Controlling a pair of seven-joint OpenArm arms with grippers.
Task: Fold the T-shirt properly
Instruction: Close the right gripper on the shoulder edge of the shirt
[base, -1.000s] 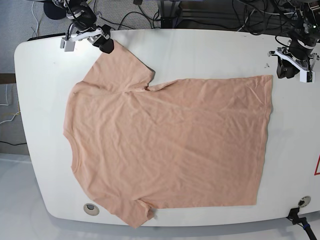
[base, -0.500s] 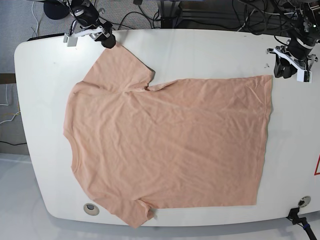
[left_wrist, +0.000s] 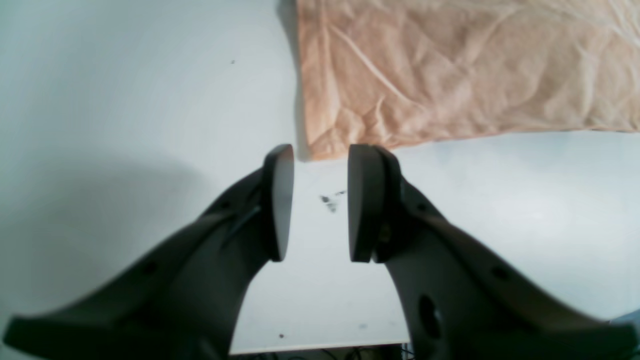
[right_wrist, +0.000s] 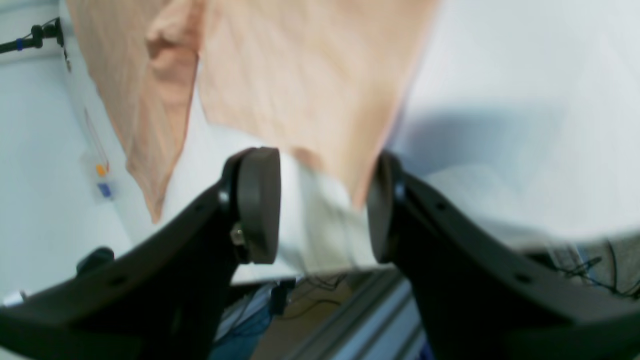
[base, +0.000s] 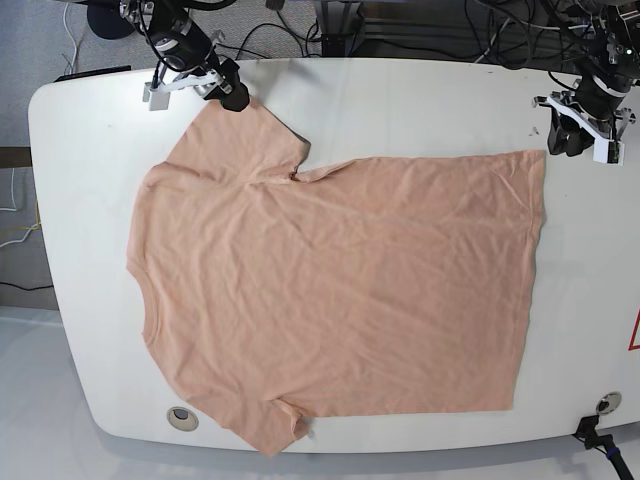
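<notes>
The T-shirt (base: 340, 300) lies flat and face-up across most of the white table (base: 400, 100), neckline toward 9 o'clock in the base view, hem toward 3 o'clock, one sleeve reaching to 11 o'clock and the other to 7 o'clock; fabric lightly wrinkled, peach in colour. Left gripper (base: 575, 135) sits at the 2 o'clock corner of the base view, just beside the upper hem corner of the shirt; in the left wrist view the gripper (left_wrist: 320, 200) has its jaws parted with bare table and a small dark smudge (left_wrist: 330, 202) between them; the hem corner of the T-shirt (left_wrist: 450, 75) lies at 12 o'clock from the fingertips (left_wrist: 362, 200), close to them, contact not certain; nothing is pinched. Right gripper (base: 225, 85) sits at 11 o'clock in the base view, at the tip of the upper sleeve; in the right wrist view the gripper (right_wrist: 322, 205) is spread wide, and the sleeve edge of the T-shirt (right_wrist: 300, 85) comes down from 12 o'clock into the gap between the two fingers (right_wrist: 257, 205), its tip near the right-hand one; the view is blurred, so whether cloth touches a pad cannot be told; jaws not closed on it.
</notes>
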